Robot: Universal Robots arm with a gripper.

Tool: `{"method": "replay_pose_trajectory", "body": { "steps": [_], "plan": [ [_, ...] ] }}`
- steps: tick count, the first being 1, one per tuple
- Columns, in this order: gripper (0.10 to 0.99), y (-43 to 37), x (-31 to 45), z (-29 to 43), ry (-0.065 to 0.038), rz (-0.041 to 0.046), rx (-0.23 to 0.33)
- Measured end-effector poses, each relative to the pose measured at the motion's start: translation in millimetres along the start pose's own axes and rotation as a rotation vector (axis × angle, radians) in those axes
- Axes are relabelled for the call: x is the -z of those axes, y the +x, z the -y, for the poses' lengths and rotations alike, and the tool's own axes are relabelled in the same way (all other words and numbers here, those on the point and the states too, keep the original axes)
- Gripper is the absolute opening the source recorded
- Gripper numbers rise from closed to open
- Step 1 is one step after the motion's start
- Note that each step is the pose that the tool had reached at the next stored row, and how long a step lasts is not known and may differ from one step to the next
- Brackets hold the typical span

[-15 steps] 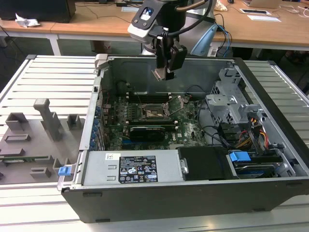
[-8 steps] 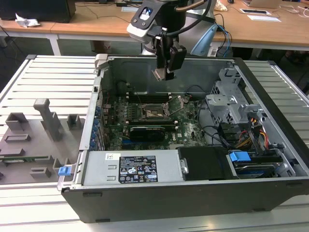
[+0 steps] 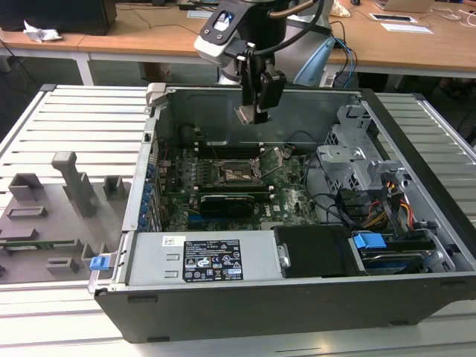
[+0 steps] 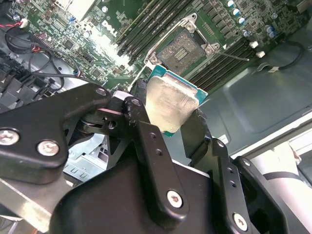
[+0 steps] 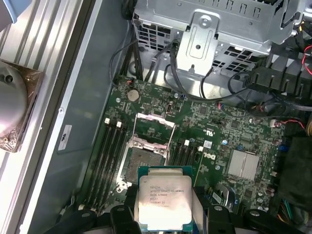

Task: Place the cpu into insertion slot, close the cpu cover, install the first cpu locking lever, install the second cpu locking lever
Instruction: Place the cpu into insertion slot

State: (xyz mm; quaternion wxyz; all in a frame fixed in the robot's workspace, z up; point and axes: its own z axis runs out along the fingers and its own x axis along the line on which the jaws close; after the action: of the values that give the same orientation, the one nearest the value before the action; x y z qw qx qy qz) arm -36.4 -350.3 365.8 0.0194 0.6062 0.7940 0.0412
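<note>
Grip of pincer [image 3: 256, 113] on one cpu [image 5: 165, 202]

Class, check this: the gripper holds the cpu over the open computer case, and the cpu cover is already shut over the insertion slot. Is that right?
Not quite. The cpu cover stands open, hinged up off the bare insertion slot, as the first wrist view shows. The gripper does hold the cpu over the open computer case.
</note>
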Motion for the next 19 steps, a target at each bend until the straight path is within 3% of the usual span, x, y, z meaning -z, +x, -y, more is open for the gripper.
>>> {"method": "replay_pose_trajectory", "body": {
  "steps": [19],
  "plan": [
    [0.525, 0.2, -2.8, 0.2, 0.000, 0.0089, -0.104]
  ]
}}
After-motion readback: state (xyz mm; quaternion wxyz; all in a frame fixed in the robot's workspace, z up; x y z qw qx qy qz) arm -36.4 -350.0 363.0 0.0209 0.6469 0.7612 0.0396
